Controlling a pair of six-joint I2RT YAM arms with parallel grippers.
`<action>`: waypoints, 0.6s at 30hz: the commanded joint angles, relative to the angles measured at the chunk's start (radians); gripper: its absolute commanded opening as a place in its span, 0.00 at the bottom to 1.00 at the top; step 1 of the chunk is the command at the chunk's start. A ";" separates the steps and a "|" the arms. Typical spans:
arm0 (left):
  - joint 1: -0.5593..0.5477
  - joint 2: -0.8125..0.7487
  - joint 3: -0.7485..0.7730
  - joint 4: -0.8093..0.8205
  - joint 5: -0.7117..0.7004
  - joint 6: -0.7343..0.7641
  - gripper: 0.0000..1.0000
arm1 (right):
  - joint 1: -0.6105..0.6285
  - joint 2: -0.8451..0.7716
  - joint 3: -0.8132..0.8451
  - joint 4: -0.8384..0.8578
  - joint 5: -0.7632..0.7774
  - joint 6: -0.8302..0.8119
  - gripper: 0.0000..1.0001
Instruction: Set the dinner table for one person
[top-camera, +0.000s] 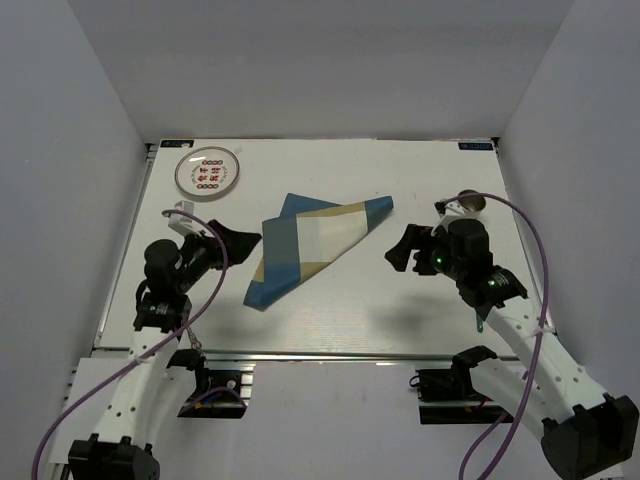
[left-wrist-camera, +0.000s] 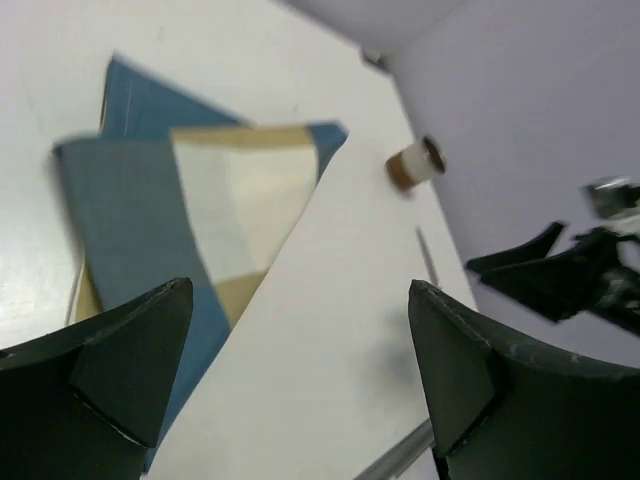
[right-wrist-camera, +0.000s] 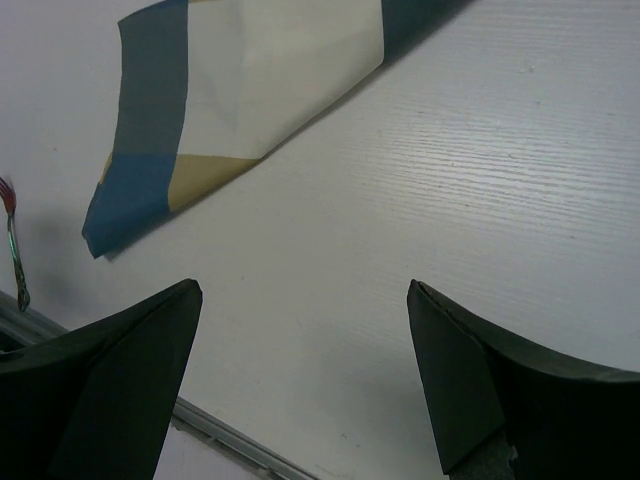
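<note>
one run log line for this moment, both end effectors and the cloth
left end effector: open, empty | right end effector: open, empty | placemat: folded over, between them | plate: far left, apart from placemat

Placemat (top-camera: 315, 240) is a chunky check in blue, tan and cream. Counter (top-camera: 400, 300) is plain white, and the walls (top-camera: 300, 60) are a pale grey. Plate (top-camera: 207, 173) is white with rows of tiny red and dark dots and a thin dark rim. Left tool (left-wrist-camera: 300, 290) and right tool (right-wrist-camera: 300, 287) are both matte black. The little cup (left-wrist-camera: 415, 163) looks brown and white, bit blurry though.
</note>
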 joint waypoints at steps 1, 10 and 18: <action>0.000 -0.041 0.124 -0.117 -0.080 0.043 0.98 | 0.000 0.066 -0.013 0.111 -0.091 -0.026 0.89; 0.009 0.382 0.407 -0.404 -0.246 -0.006 0.98 | 0.001 0.100 -0.019 0.145 -0.130 -0.009 0.89; 0.009 1.021 0.790 -0.402 -0.087 0.055 0.90 | -0.002 -0.027 -0.028 0.104 -0.231 -0.017 0.89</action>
